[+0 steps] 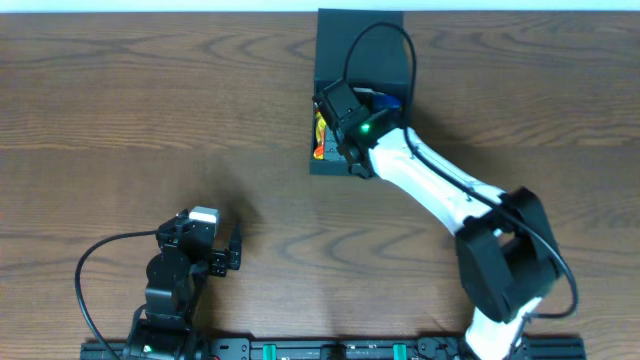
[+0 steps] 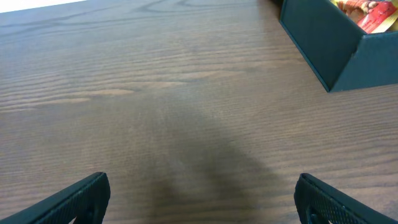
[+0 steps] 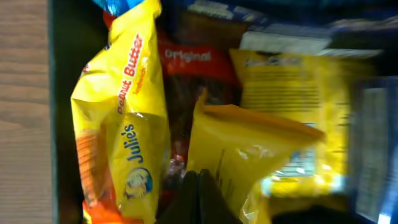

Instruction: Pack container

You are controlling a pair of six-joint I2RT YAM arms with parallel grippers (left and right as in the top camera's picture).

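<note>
Dark wood-grain tabletop [image 1: 150, 100] fills the overhead view, and the container [image 1: 345, 35] sits at its far edge, a little right of centre, with its flap lid folded back and away from the arms. The right arm [image 1: 440, 190] reaches diagonally across into the open box, its wrist over the contents. In the right wrist view its jaws are pressed together with no gap showing, low in the frame against the edge of a plain yellow packet [image 3: 249, 155]. Beside it lie a yellow Julie's Peanut Butter packet [image 3: 121, 124], a red packet marked "Original" [image 3: 193, 59] and a printed yellow packet [image 3: 292, 87], all inside the box. The left arm [image 1: 175, 270] rests near the front edge, well apart from the container, and its jaws stand wide over bare wood, holding nothing.
</note>
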